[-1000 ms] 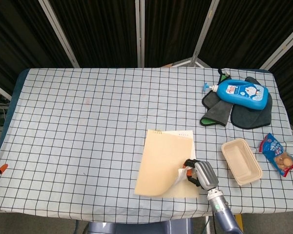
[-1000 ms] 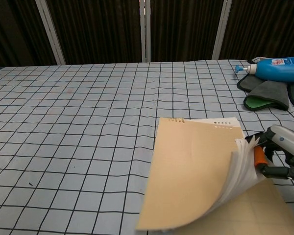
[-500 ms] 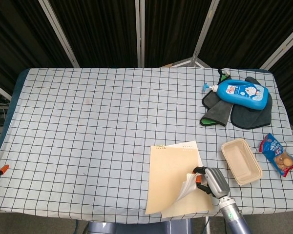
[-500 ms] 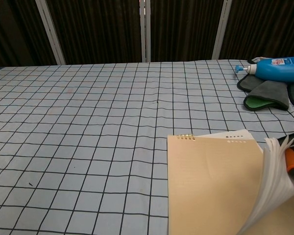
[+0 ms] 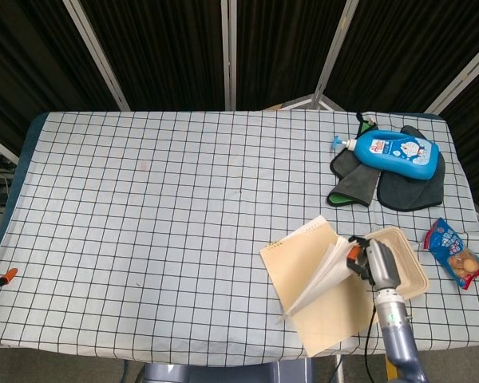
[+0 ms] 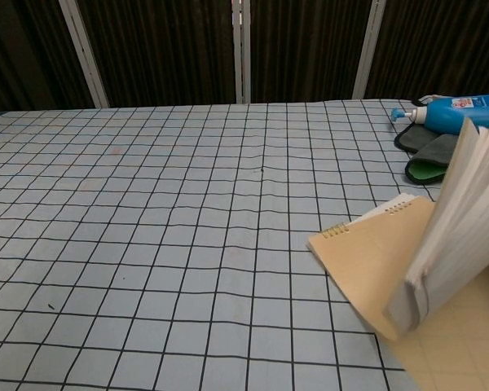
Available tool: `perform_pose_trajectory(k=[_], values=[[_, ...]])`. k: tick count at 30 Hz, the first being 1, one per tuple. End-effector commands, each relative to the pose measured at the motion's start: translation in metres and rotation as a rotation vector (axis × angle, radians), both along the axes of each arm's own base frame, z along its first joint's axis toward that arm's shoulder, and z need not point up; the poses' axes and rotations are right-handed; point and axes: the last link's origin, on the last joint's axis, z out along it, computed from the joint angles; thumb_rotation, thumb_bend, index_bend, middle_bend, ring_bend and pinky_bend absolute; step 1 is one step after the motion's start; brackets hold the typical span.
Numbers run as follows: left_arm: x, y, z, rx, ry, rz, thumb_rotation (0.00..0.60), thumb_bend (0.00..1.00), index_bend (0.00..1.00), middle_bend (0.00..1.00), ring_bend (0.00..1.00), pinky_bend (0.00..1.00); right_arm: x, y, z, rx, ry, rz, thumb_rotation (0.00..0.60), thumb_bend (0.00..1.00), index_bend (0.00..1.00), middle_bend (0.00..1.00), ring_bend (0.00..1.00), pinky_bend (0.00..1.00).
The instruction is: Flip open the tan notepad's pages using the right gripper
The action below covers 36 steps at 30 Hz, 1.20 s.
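Note:
The tan notepad (image 5: 299, 257) lies near the table's front right, turned at an angle. My right hand (image 5: 377, 267) grips a thick sheaf of its white pages (image 5: 326, 275) by their right edge and holds them lifted off the tan back sheet (image 5: 335, 319). In the chest view the notepad (image 6: 373, 257) shows its spiral binding on the upper left, and the raised pages (image 6: 456, 212) stand steeply up and fan out. The pages hide the hand there. My left hand shows only at the left edge of the head view.
A beige tray (image 5: 419, 281) sits right behind my right hand. A blue bottle (image 5: 395, 152) lies on dark cloths (image 5: 353, 185) at the back right. A snack packet (image 5: 457, 255) lies by the right edge. The notepad's lower corner reaches the table's front edge.
My right hand has risen and moved right, lifting the pages much higher. The notepad has slid right and turned, its bound edge now pointing up-left.

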Motion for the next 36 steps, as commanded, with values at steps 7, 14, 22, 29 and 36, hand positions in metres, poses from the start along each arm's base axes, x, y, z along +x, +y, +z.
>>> perform_pose_trajectory(k=[7,14,22,29,36], values=[[-0.003,0.004,-0.002,-0.016,0.000,0.011,0.600,0.03,0.00,0.00,0.00,0.00,0.024,-0.108,0.021,-0.155,0.067,-0.168,0.600,0.82,0.72,0.72,0.62,0.69],[-0.008,0.010,-0.005,-0.032,-0.006,0.030,0.600,0.03,0.00,0.00,0.00,0.00,0.039,-0.158,0.014,-0.167,0.138,-0.197,0.600,0.82,0.72,0.72,0.62,0.69],[-0.015,0.015,-0.005,-0.036,-0.014,0.055,0.600,0.03,0.00,0.00,0.00,0.00,0.065,-0.204,-0.002,-0.170,0.142,-0.203,0.600,0.82,0.72,0.72,0.62,0.69],[-0.017,0.015,-0.005,-0.039,-0.017,0.064,0.600,0.03,0.00,0.00,0.00,0.00,0.088,-0.233,-0.010,-0.185,0.097,-0.191,0.600,0.82,0.72,0.72,0.62,0.69],[-0.018,0.015,-0.004,-0.053,-0.012,0.072,0.600,0.03,0.00,0.00,0.00,0.00,0.100,-0.242,-0.023,-0.159,0.099,-0.159,0.600,0.81,0.72,0.72,0.62,0.68]])
